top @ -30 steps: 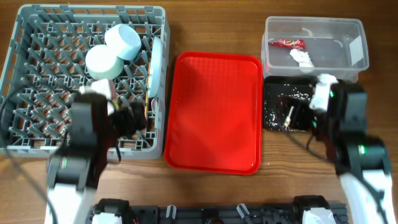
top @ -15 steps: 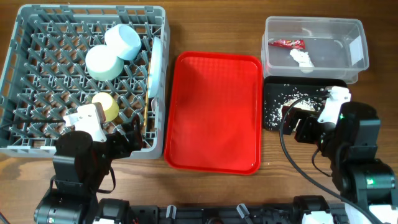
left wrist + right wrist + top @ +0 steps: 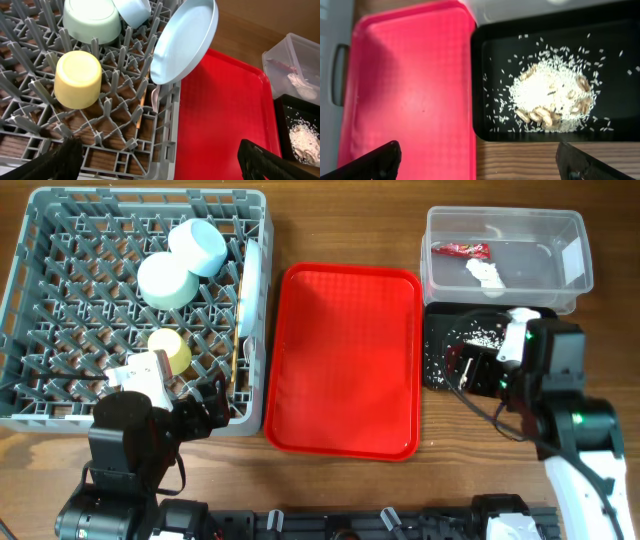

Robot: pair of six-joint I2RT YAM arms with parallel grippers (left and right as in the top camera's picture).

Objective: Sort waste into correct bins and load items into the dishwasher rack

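**Overhead view: waste in the bins, dishes in the rack**

I see the crumbs (image 3: 545, 95) heaped in the black tray (image 3: 620, 50), and the red wrapper (image 3: 462, 249) and tissue (image 3: 485, 274) in the clear tub (image 3: 570, 240). In the rack (image 3: 150, 194) are the plate (image 3: 185, 40) on edge, the yellow cup (image 3: 77, 79), the green bowl (image 3: 92, 20) and the blue bowl (image 3: 132, 10). The left gripper (image 3: 160, 157) and right gripper (image 3: 477, 157) both have their fingers wide apart, holding nothing. The red serving tray (image 3: 345, 360) lies between the rack and the bins.
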